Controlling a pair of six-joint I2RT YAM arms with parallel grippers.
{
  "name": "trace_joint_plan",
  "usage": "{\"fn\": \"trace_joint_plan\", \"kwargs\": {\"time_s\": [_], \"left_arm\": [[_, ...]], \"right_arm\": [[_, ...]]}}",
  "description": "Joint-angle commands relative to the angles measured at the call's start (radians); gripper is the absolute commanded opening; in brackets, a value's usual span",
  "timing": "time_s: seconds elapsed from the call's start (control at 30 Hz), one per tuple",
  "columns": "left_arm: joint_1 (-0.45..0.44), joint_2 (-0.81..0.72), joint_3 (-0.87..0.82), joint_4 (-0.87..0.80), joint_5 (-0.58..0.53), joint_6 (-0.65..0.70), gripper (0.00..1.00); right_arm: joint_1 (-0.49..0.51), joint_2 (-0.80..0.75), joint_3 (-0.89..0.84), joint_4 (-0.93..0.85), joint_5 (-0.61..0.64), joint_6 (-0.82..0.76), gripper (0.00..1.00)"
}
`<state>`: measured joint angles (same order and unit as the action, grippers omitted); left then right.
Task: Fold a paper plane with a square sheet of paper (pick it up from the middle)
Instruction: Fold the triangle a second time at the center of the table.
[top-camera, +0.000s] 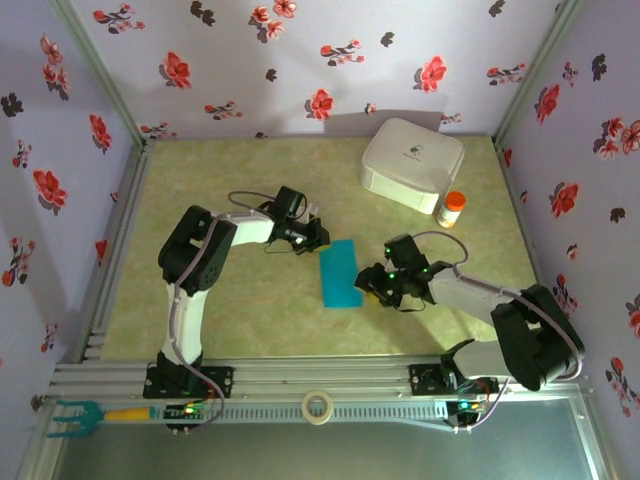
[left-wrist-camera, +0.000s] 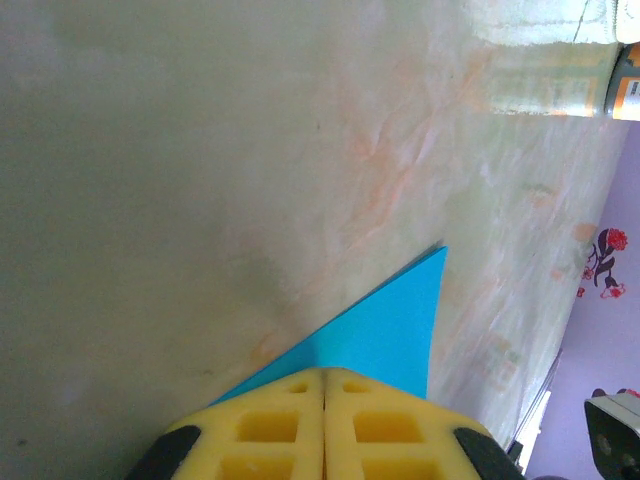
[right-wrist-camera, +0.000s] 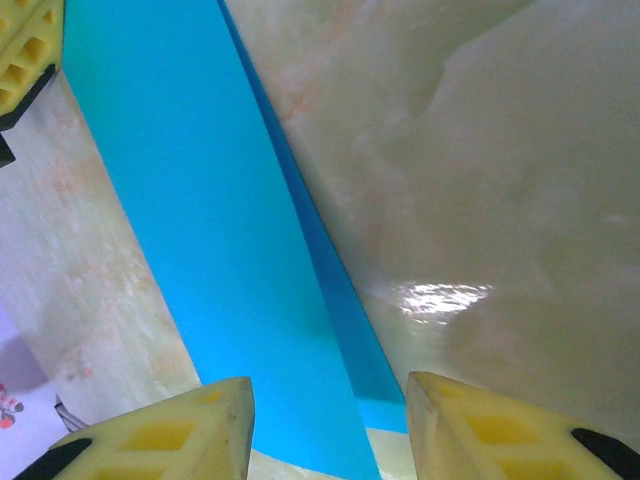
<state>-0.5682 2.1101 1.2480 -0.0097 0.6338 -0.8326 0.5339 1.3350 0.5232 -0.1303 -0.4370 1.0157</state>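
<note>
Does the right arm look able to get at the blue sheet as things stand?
Probably yes. The right gripper hangs open right at the near end of the square sheet of paper, with nothing between. The left gripper, shut, sits at the far corner, out of its way.

On the left, stands with the left arm (top-camera: 185, 300) upright from its base, folds at the elbow and reaches rightward to the middle, with the left gripper (top-camera: 318, 239) closed and its yellow fingers (left-wrist-camera: 265, 425) pressed flat together along one thin seam. On the right, leans with the right arm (top-camera: 490, 300) from its base rightward, folds sharply at the elbow and reaches back leftward, with the right gripper (top-camera: 368, 285) parted, its two yellow fingers (right-wrist-camera: 190, 430) standing apart with a clear gap between them. Faces gripper to gripper near the middle, tips close but not touching.
</note>
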Motion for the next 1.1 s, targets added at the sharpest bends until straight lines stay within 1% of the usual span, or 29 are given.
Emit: {"fn": "trace_joint_plan", "kwargs": {"time_s": [0.0,0.13,0.4,0.77,0.83,0.87,1.07], "left_arm": [[0.01,0.011,-0.032,-0.056,-0.025,0.009,0.07],[0.009,0.012,-0.032,-0.057,-0.023,0.007,0.07],[0.009,0.01,-0.031,-0.055,-0.02,0.007,0.07],[0.008,0.011,-0.032,-0.046,-0.013,0.008,0.07],[0.008,0.011,-0.032,-0.044,-0.012,0.007,0.07],[0.009,0.01,-0.032,-0.043,-0.011,0.007,0.07],[0.008,0.01,-0.03,-0.041,-0.009,0.006,0.08]], "right_arm": [[0.0,0.03,-0.012,0.071,-0.042,0.027,0.44],[0.0,0.067,-0.009,0.106,-0.06,0.031,0.43],[-0.002,0.082,0.001,0.161,-0.073,0.018,0.43],[-0.038,0.16,0.009,0.291,-0.111,0.024,0.39],[-0.047,0.168,0.006,0.314,-0.128,0.024,0.36],[-0.052,0.171,0.006,0.32,-0.134,0.026,0.35],[-0.067,0.166,-0.006,0.322,-0.138,0.013,0.35]]}}
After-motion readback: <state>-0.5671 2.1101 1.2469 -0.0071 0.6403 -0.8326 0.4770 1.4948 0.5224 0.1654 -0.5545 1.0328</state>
